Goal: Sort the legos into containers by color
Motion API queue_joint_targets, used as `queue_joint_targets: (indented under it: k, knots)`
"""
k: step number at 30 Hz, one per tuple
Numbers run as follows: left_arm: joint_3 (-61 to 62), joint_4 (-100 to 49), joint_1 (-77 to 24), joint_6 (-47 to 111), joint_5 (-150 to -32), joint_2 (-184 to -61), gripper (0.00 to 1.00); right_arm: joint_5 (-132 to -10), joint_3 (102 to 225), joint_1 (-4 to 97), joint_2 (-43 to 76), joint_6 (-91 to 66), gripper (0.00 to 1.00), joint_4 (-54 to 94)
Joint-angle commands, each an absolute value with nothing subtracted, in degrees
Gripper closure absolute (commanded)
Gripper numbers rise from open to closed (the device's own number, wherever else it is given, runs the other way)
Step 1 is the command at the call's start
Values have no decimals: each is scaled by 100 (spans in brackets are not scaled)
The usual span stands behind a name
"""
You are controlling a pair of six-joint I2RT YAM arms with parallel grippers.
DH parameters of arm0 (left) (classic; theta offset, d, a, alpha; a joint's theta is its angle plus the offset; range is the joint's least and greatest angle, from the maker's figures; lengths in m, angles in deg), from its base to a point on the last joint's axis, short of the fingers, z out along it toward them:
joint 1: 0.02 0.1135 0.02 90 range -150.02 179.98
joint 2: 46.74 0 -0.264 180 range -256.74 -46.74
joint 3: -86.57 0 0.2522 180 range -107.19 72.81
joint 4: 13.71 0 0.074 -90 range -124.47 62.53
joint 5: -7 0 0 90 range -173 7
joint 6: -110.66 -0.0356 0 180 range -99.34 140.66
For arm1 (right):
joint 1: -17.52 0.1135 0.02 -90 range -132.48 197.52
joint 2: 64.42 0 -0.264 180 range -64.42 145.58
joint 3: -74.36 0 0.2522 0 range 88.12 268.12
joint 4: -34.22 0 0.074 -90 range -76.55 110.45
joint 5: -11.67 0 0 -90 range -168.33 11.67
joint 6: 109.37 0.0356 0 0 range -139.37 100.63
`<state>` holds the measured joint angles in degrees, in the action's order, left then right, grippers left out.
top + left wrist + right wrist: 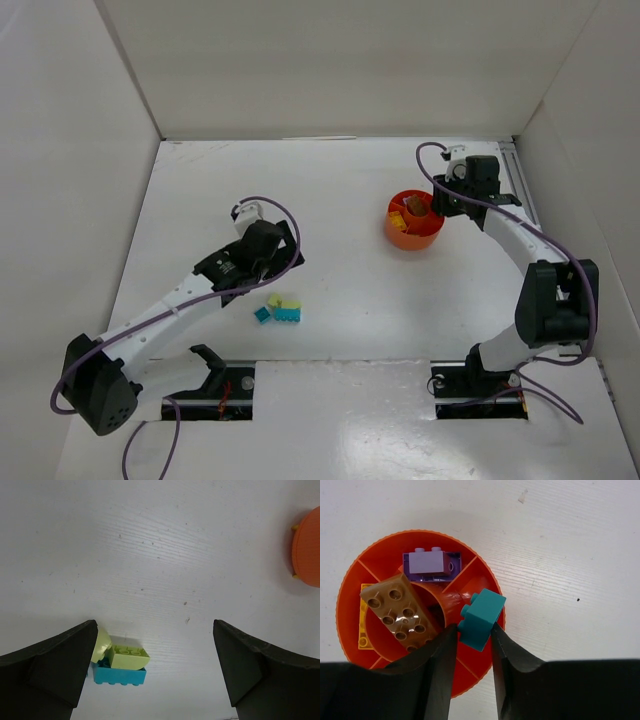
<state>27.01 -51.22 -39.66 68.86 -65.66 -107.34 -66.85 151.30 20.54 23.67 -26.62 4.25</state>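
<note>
The orange divided bowl stands right of centre; it also shows in the right wrist view. It holds a brown brick, a purple brick and an orange-yellow brick. My right gripper is opening around a teal brick over the bowl's right side. My left gripper is open and empty. Just beside its left finger lie a lime brick on a teal brick, with a pale yellow-green piece. The same cluster shows in the top view.
White walls enclose the table on the left, back and right. The bowl's edge shows at the far right of the left wrist view. A small teal brick lies left of the cluster.
</note>
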Motion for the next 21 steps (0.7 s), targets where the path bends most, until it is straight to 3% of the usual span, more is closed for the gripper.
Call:
queue_joint_targets:
  k: [1,6,16,21]
  knots:
    - [2439,-5409,-3931,7040,-6594,-10738,0,-6576,15325,2042,2206,-2570,59,762]
    - [2491,-5576,-3931,7163,-6656,-10791,0,-6576,15272,2042,2083,-2570,51,762]
    - [3097,-5937,-3931,7691,-6779,-10738,0,-6524,15000,2042,1565,-2570,47,710]
    - [3598,-5333,-3931,7691,-6850,-10738,10,-6576,14649,2042,1073,-2570,47,657]
